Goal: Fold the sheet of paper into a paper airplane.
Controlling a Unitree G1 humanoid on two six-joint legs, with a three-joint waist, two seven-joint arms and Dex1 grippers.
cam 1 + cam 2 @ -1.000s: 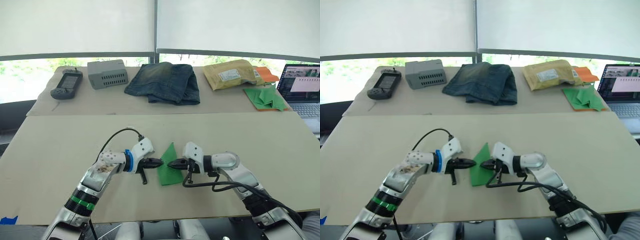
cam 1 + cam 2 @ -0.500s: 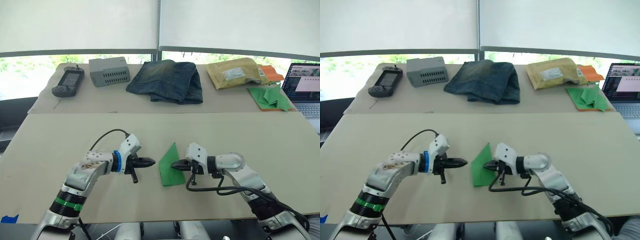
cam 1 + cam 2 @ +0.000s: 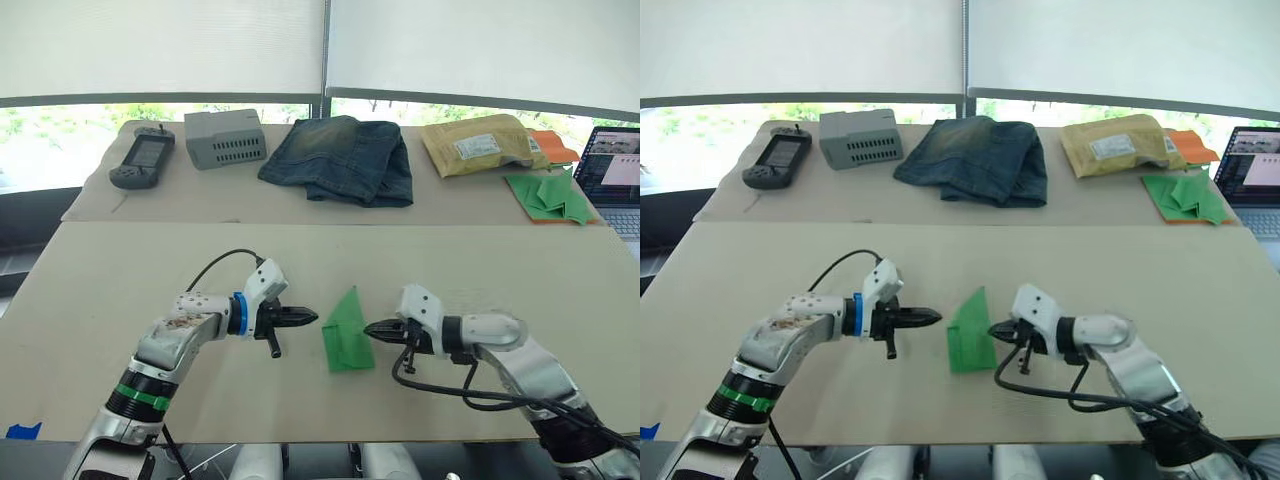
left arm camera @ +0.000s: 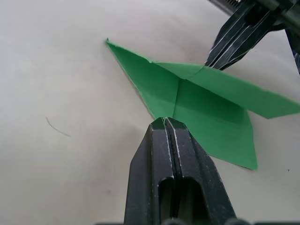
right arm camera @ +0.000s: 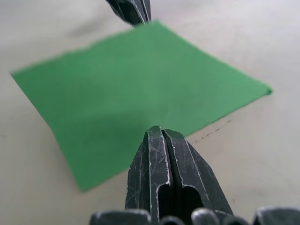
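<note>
paper: thin bright green sheet of paper (image 3: 348,331), creased into a pointed wedge, lies near the front middle of the plain beige table (image 3: 120,280), point aimed away from the robot
left gripper: two black fingers (image 3: 300,318) pressed together, empty, tip just left of the paper, apart from it
right gripper: black fingers (image 3: 382,330) together, empty, tip at the paper's right edge; contact unclear
left wrist view: centre crease and one raised flap of the green wedge (image 4: 197,101), plus the other gripper's tip (image 4: 234,42) behind it
right wrist view: flat outer face of the paper (image 5: 136,89), no crease seen
back table: dark handheld controller (image 3: 140,160), grey vented box (image 3: 226,138), folded blue jeans (image 3: 340,160), tan padded envelope (image 3: 478,145), heap of green paper pieces (image 3: 550,195), orange paper (image 3: 555,148), open laptop (image 3: 615,175)
containers: can't tell what the box or envelope holds
</note>
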